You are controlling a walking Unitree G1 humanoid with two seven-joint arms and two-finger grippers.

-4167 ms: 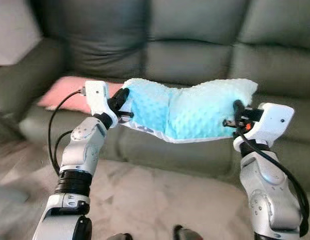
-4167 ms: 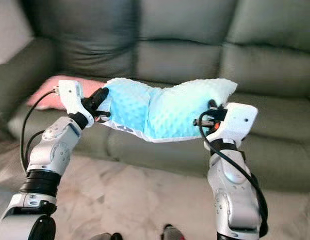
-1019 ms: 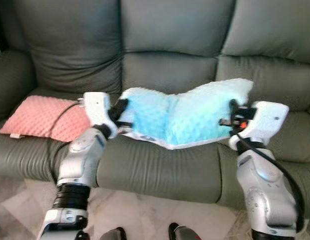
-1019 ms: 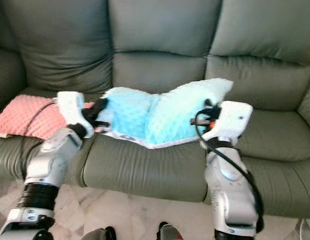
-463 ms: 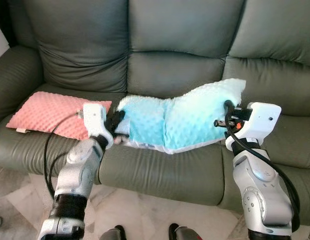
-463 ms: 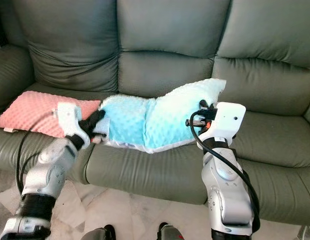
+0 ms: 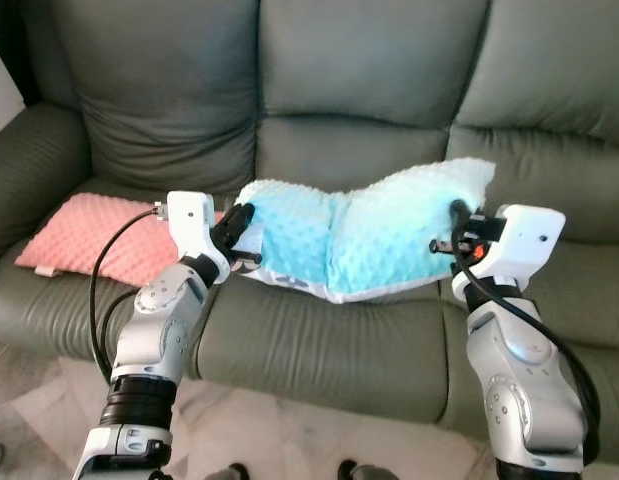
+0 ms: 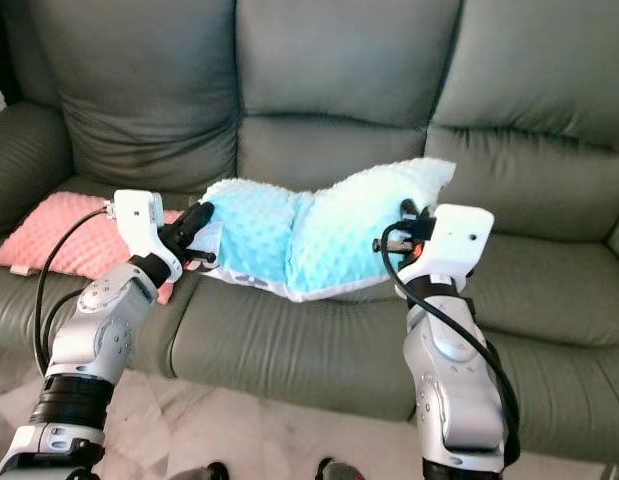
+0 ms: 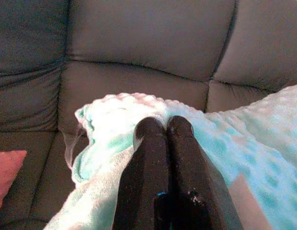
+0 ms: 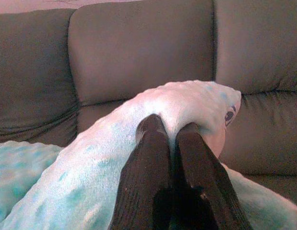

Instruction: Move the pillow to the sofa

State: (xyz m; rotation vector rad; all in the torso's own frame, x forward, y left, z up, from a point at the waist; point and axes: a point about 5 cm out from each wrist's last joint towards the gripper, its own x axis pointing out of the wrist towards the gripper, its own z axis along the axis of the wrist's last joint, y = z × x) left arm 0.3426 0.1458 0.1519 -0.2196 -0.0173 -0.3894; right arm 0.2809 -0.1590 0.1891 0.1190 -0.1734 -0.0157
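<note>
The left gripper [image 7: 245, 222] is pinched tight on the left end of a light blue pillow [image 7: 364, 235], its two black fingers [image 9: 155, 158] pressed together with the dimpled fabric bunched around their tips. The right gripper [image 7: 457, 228] is clamped the same way on the pillow's right end, where the fabric folds over its fingers [image 10: 167, 158]. Both silver arms are raised and bent at the elbow, reaching forward at about the same height, wrists turned inward toward each other. The pillow hangs stretched between them, sagging in the middle with a crease down its centre and a white edge along its underside. It is held above the front of the middle seat of a dark grey-green leather sofa [image 7: 349, 90], and whether its lowest part touches the cushion cannot be told. On the sofa's left seat lies a pink pillow [image 7: 99, 238] with the same dimpled texture, flat on the cushion, just beside the left arm. Below the sofa front is pale marbled floor [image 7: 289, 440].
</note>
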